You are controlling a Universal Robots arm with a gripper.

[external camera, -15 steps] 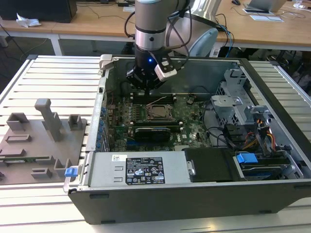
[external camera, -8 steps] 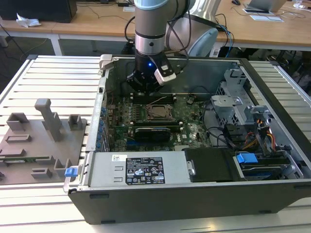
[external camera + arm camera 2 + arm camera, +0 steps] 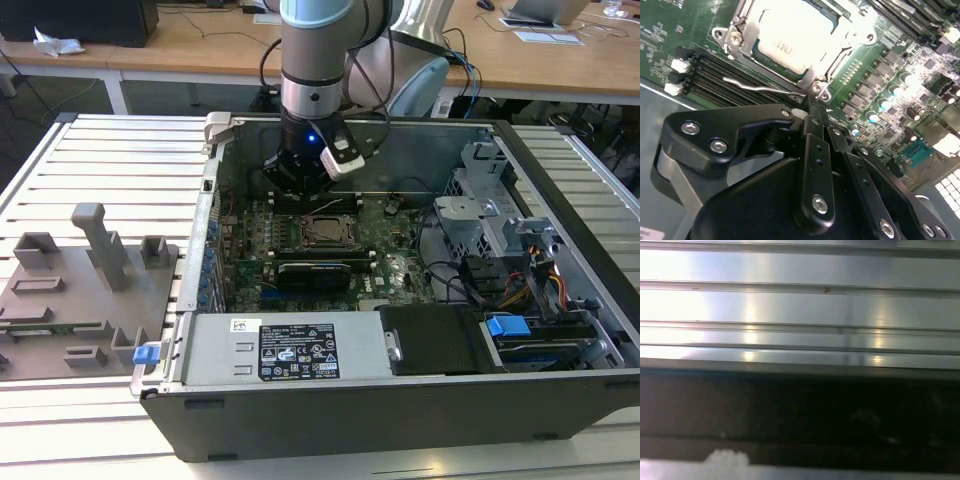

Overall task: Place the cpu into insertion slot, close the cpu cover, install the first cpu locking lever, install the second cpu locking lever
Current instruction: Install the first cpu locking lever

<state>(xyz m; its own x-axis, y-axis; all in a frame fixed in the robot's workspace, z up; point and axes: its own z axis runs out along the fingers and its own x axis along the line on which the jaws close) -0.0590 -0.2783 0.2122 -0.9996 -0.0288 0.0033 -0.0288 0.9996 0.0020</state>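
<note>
I think the thin wire lever point(image 3: 760, 86) beside the cpu point(image 3: 790, 35) is stiff and springy, so I would take it by its bent free end and push gently, because the board near it breaks easily. The cpu looks flat, square and pale grey, sitting in its socket with the cpu cover point(image 3: 832, 55) down around it. My gripper point(image 3: 812, 102) has its fingers pinched narrow, with the tips right at the lever near the cover's corner, but I cannot tell if they hold it.
</note>
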